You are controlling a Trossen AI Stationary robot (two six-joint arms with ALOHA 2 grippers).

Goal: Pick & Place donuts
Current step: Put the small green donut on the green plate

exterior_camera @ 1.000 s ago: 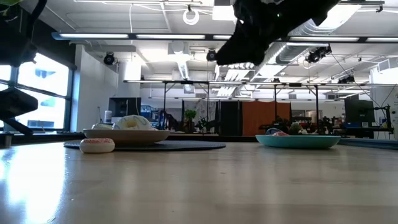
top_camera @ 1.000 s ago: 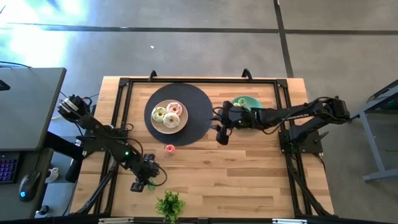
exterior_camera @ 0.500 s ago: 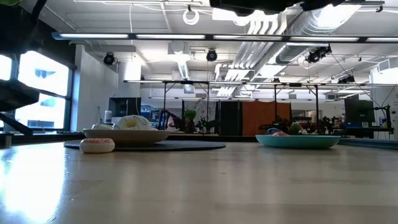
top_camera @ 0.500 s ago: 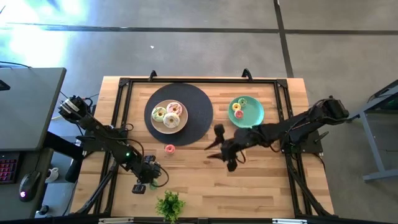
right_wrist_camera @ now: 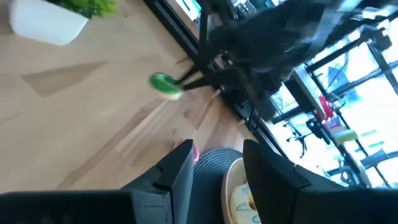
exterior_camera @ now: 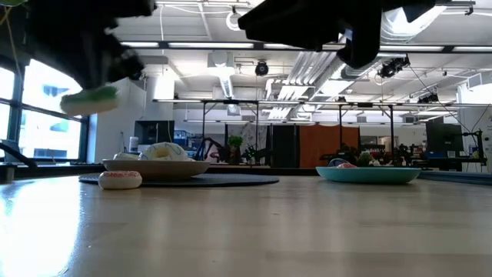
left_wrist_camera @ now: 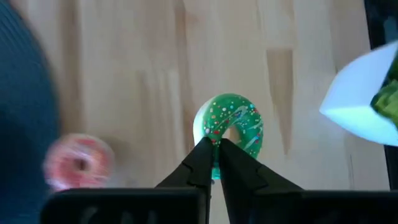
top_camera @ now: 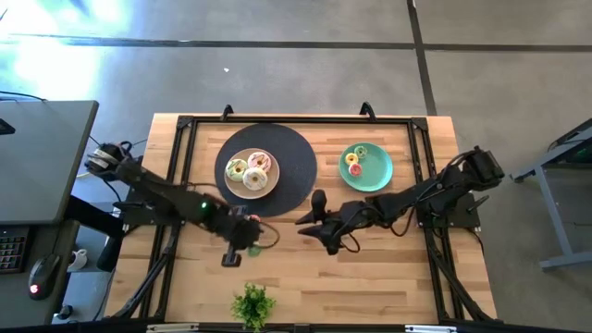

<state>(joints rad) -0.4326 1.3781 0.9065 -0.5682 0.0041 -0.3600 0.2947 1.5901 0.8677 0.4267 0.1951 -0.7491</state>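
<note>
left gripper point(left_wrist_camera: 214, 163) aloft, clenched on green donut point(left_wrist_camera: 229, 126); right gripper point(right_wrist_camera: 216, 167) parted, high over table

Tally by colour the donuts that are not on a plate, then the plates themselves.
Green donut: 1, gripped in the left tool
Pink donut: 1
Beige plate: 1
Teal plate: 1
Total: 4

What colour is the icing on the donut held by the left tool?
Green icing with coloured sprinkles on the donut; the left wrist view shows it best.
</note>
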